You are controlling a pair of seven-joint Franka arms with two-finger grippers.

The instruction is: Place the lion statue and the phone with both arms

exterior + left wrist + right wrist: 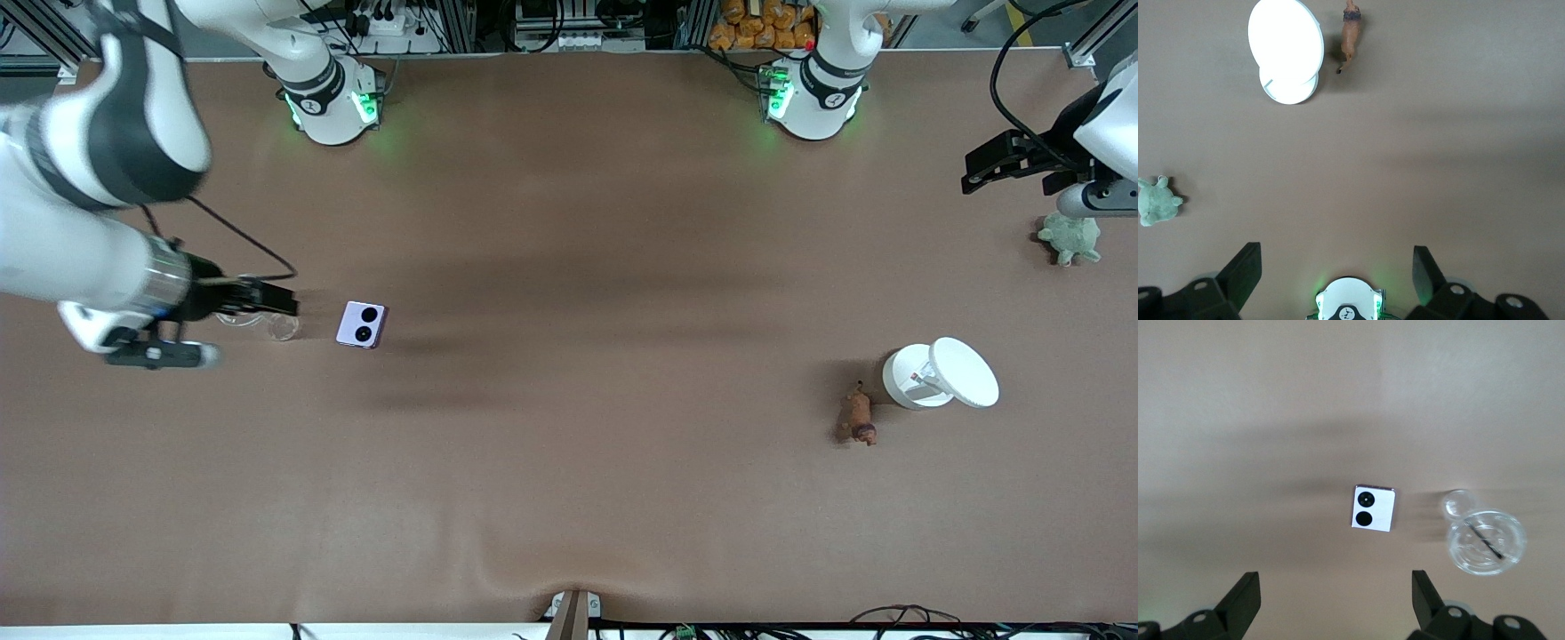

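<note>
- Brown lion statue point(859, 417) lies nearest the front camera, just beside a white dish point(941, 373) at its 2 o'clock.
- Lilac phone point(361, 324) lies flat beside a clear cup point(281, 325); bare table between the two.
- Right gripper point(267, 302) hangs over the cup, fingers wide.
- Left gripper point(978, 171) hangs wide near the table edge, above a green plush point(1070, 237).

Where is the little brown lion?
The tiny brown lion statue lies on the table toward the left arm's end, beside the white round container, slightly nearer the front camera.

A: Light even, from overhead. Soft, broad shadow bands lie across the brown table point(569, 498).

B: White dish point(1285, 52) blows out to glare in the left wrist view. Right arm point(98, 178) smeared with motion blur; green glow at both bases.
</note>
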